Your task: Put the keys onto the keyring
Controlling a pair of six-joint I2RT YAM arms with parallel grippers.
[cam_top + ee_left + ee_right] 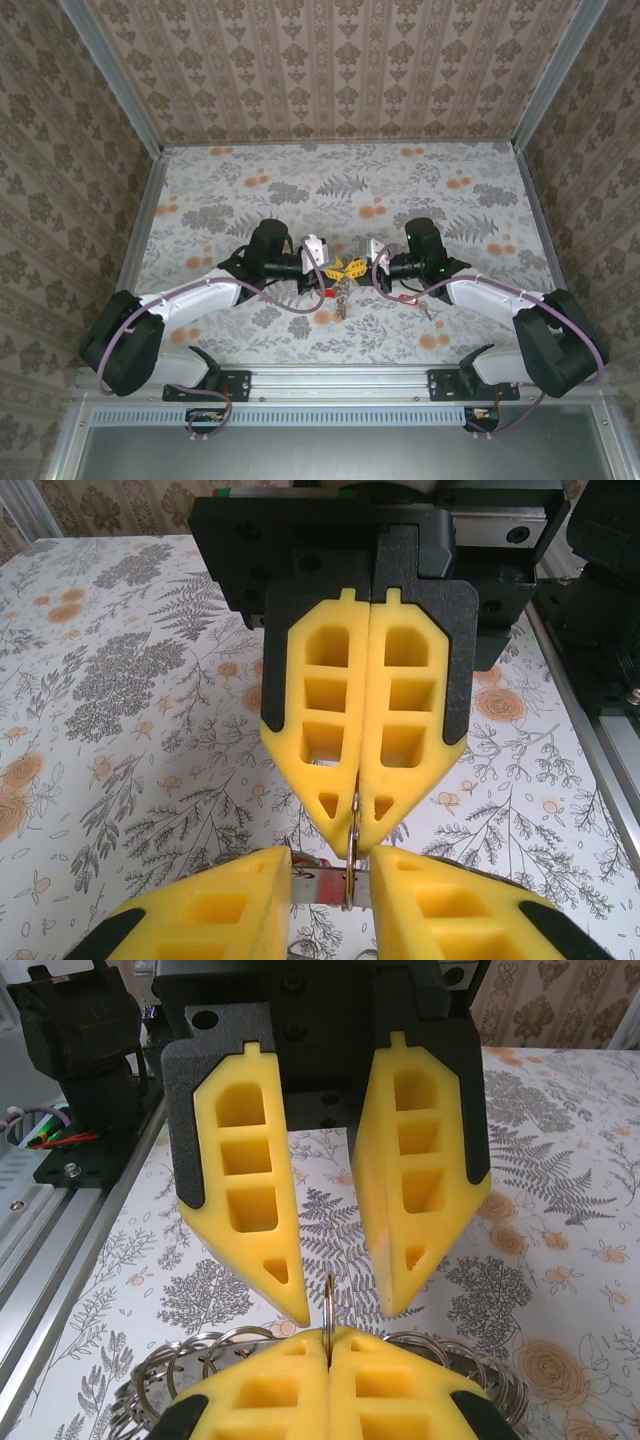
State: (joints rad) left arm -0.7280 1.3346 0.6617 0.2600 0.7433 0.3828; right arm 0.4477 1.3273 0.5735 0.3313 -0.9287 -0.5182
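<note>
**Right gripper pinches the keyring, left gripper stands spread around it**

The two arms meet over the middle of the table (300, 180), closer to its near edge than to its far one, with their grippers pointing at each other tip to tip.

The right gripper (356, 825) has its yellow fingers pressed flat together. They pinch a thin upright loop of the keyring (341, 296) at the tips. In the right wrist view the loop stands on edge out of the seam between the fingers. More silvery loops of the bundle fan out to both sides beneath them. From above, the bundle hangs just below the meeting fingertips, over the flowered table.

The left gripper (342, 1305) is spread, with a clear gap between its fingers. The pinched loop rises into that gap and sits between the two tips. In the left wrist view a flat silvery piece lies across the gap beside the loop. Whether the left fingers press on it cannot be told.

The keys (407, 298) with red tags lie on the table near its near edge. One is under the right arm, just right of the grippers, with a small silvery piece (425, 311) beside it. Another red tag (325, 293) shows just left of the hanging bundle.
</note>
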